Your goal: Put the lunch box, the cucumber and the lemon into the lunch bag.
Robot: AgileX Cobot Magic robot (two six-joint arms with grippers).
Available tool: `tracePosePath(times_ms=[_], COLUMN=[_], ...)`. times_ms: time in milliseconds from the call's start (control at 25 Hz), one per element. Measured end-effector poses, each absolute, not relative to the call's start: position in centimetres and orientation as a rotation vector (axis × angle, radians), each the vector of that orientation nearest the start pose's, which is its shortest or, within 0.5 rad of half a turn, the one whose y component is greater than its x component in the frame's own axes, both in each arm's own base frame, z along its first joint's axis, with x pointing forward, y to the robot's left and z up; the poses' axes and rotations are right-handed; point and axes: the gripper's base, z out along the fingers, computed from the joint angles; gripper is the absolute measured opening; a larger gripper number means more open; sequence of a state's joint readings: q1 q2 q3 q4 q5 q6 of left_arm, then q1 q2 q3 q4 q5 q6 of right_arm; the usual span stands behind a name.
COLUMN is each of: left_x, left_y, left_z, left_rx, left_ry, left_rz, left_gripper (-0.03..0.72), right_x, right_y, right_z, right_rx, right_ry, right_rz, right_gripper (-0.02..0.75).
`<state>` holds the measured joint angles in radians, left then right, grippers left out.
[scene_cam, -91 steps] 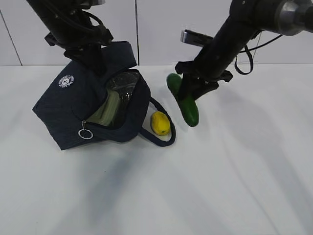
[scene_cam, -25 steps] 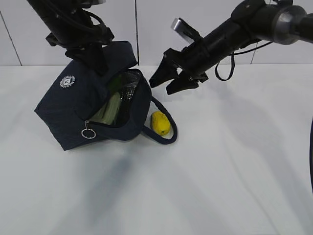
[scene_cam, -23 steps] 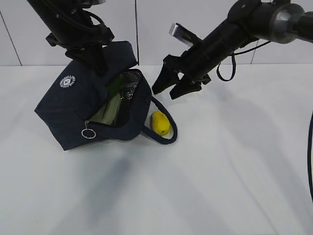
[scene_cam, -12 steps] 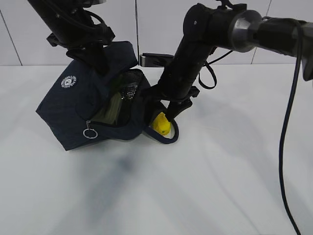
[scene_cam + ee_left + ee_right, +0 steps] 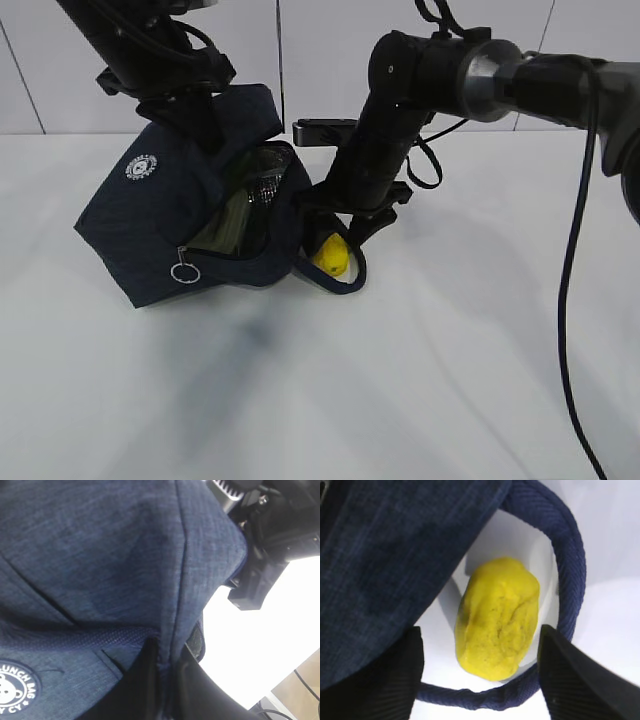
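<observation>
**Q:** Lemon first: where is it, and which fingers are closest?

**A:** One yellow lemon point(image 5: 497, 632) lies on the white worktop point(image 5: 420, 380), ringed by a loop handle point(image 5: 567, 560) of the lunch bag point(image 5: 150, 215). In the right wrist view it sits directly below and between the two dark fingers point(image 5: 570, 675), which are spread wide on either side of it and not touching it. Its long axis runs roughly along the gap between them, tipped slightly, so a closing grip would likely meet its longer sides. The right gripper point(image 5: 345, 235) is much nearer than the left.

**Q:** What lies just beyond the lemon?

**A:** One navy lunch bag, just beside the lemon on its left in the exterior view. The bag is tilted, with its open mouth facing the camera and the lemon. Inside, the pale green lid of one lunch box point(image 5: 222, 228) shows. I cannot pick out the cucumber with certainty; a darker green sliver above the box may be it.

**Q:** And farthest back?

**A:** The left gripper point(image 5: 165, 682) is at the bag's rear top edge, its fingers pressed together pinching the bag's fabric and holding it propped up. A round white logo point(image 5: 141, 167) faces outward.

**Q:** What does the next move hinge on?

**A:** Probably closing on the lemon without snagging the handle loop around it.
</observation>
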<state>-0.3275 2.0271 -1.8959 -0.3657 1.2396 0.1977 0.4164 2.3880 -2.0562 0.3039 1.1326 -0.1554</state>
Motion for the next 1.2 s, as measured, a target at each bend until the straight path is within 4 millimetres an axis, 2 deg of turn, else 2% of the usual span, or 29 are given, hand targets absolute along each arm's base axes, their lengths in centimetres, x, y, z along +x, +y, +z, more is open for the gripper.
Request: tracePosePath(times_ms=[280, 600, 640, 800, 880, 1000, 1200], left_x=[40.3, 40.3, 40.3, 40.3, 40.3, 40.3, 40.3], left_y=[-17.0, -17.0, -17.0, -17.0, -17.0, -17.0, -17.0], left_z=[28.9, 28.9, 28.9, 28.9, 28.9, 28.9, 28.9], left_rx=[0.639, 0.639, 0.639, 0.639, 0.639, 0.638, 0.638], left_ry=[2.758, 2.758, 2.758, 2.758, 2.758, 2.758, 2.758], left_rz=[-0.545, -0.546, -0.548, -0.548, -0.548, -0.549, -0.549], left_gripper=[0.014, 0.014, 0.014, 0.014, 0.014, 0.014, 0.015], right_x=[45.0, 45.2, 45.2, 45.3, 45.3, 45.7, 46.8], right_y=[22.5, 22.6, 22.6, 22.6, 22.6, 21.9, 19.9], right_z=[16.1, 13.9, 13.6, 13.2, 13.3, 14.5, 20.8], right_rx=[-0.666, -0.661, -0.660, -0.657, -0.661, -0.686, -0.663], right_ry=[2.846, 2.885, 2.888, 2.890, 2.890, 2.880, 2.782], right_rz=[0.455, 0.448, 0.447, 0.446, 0.440, 0.376, 0.404], right_gripper=[0.528, 0.521, 0.505, 0.353, 0.323, 0.318, 0.318])
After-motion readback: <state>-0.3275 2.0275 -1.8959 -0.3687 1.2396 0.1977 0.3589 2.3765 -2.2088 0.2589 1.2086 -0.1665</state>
